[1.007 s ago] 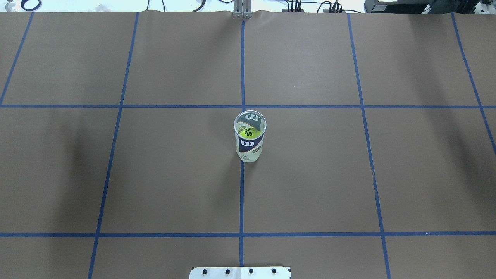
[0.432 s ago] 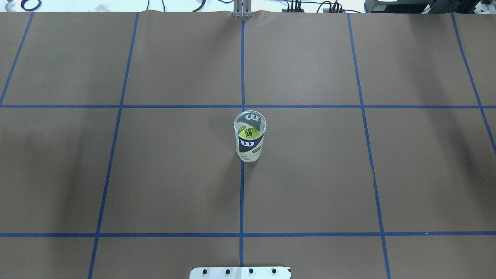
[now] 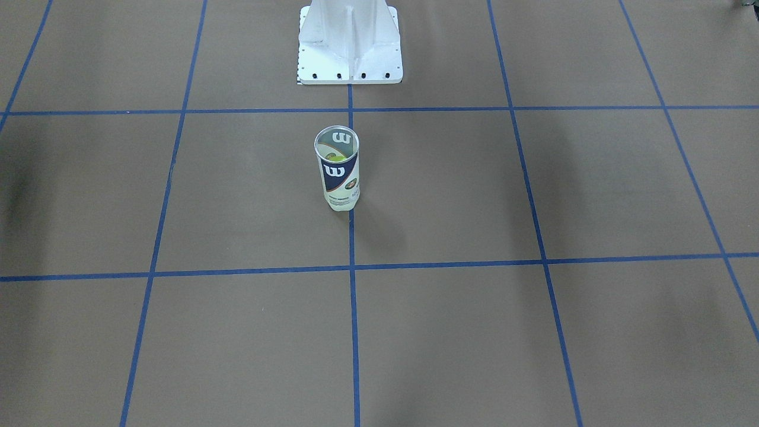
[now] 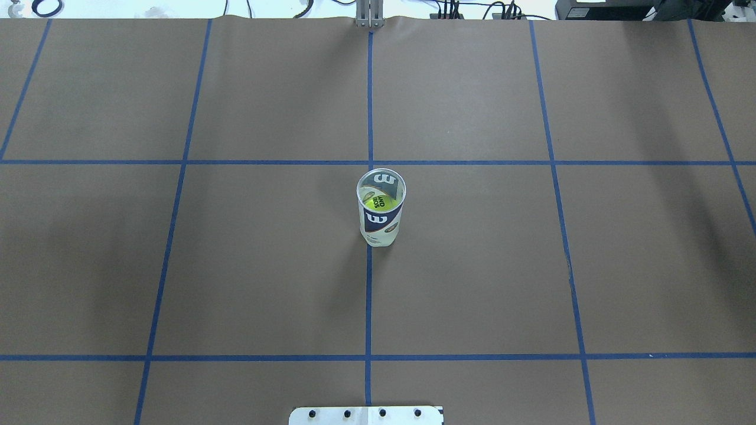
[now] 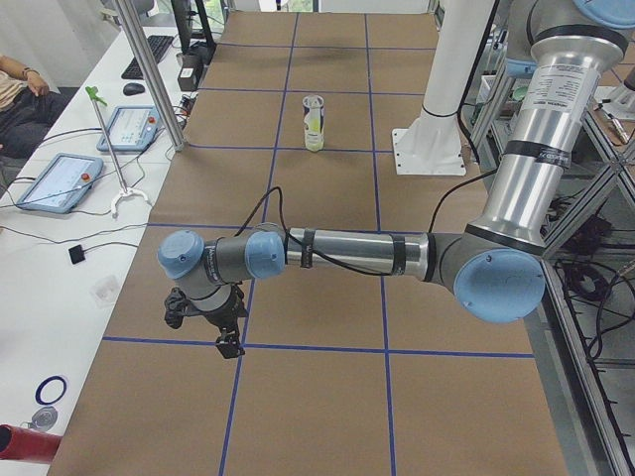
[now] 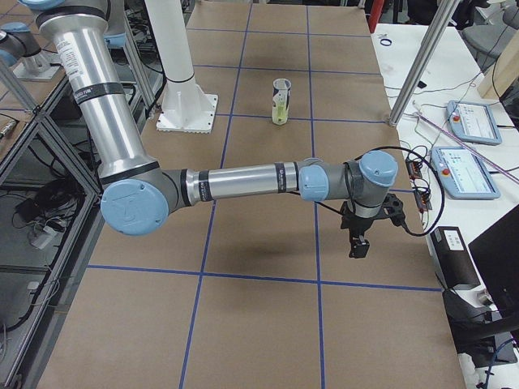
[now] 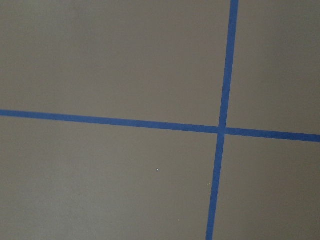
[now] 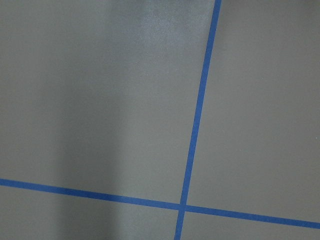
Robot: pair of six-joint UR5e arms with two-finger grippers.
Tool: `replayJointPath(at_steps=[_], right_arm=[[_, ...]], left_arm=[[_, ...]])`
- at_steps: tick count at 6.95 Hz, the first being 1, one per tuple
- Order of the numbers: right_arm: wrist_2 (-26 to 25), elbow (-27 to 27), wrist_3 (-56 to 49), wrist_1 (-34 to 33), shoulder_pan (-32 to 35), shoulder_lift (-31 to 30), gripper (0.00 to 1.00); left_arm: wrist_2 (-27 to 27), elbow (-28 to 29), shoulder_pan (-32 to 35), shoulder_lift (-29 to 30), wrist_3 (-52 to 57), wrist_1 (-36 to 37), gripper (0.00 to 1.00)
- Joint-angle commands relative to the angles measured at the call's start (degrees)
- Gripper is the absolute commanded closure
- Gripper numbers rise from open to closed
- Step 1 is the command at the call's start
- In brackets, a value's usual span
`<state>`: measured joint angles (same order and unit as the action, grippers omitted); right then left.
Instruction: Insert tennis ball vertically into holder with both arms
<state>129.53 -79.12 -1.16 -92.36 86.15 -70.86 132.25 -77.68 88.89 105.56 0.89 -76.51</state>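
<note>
The holder (image 4: 381, 223), a clear Wilson can with a navy-and-white label, stands upright at the table's middle on the blue centre line. It also shows in the front view (image 3: 338, 181) and in both side views (image 5: 314, 124) (image 6: 280, 103). A yellow-green tennis ball (image 4: 378, 203) sits inside it, seen through the open top. My left gripper (image 5: 230, 347) hangs low over the paper far off at the table's left end. My right gripper (image 6: 357, 247) hangs low far off at the right end. Both show only in side views, so I cannot tell whether they are open or shut.
The white pedestal base (image 3: 350, 41) stands behind the can on my side of the table. Blue tape lines (image 4: 368, 295) divide the brown paper. Operator desks with tablets (image 5: 60, 183) (image 6: 470, 170) run along the far edge. Both wrist views show only paper and tape.
The can and ball have not moved. The dark arm shadow on the paper's left half has faded and drifted outward.
</note>
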Motion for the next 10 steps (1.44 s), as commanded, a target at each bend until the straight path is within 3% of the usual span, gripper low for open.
replayJointPath(at_steps=[1, 2, 7, 10], right_arm=[[-0.1, 0.0, 1.1, -0.1, -0.5, -0.1, 0.01], [-0.2, -0.1, 2.2, 0.2, -1.2, -0.1, 0.01], [0.0, -0.9, 4.1, 0.7, -1.2, -1.7, 0.00], [0.0, -0.8, 4.1, 0.7, -1.5, -1.7, 0.00]], left_arm=[[3.5, 0.3, 0.5, -0.3, 0.1, -7.5, 0.00], [3.5, -0.2, 0.5, -0.4, 0.1, -13.7, 0.00], [4.7, 0.3, 0.2, -3.2, 0.5, -25.8, 0.00], [4.5, 1.7, -0.3, -3.8, 0.4, -27.9, 0.00]])
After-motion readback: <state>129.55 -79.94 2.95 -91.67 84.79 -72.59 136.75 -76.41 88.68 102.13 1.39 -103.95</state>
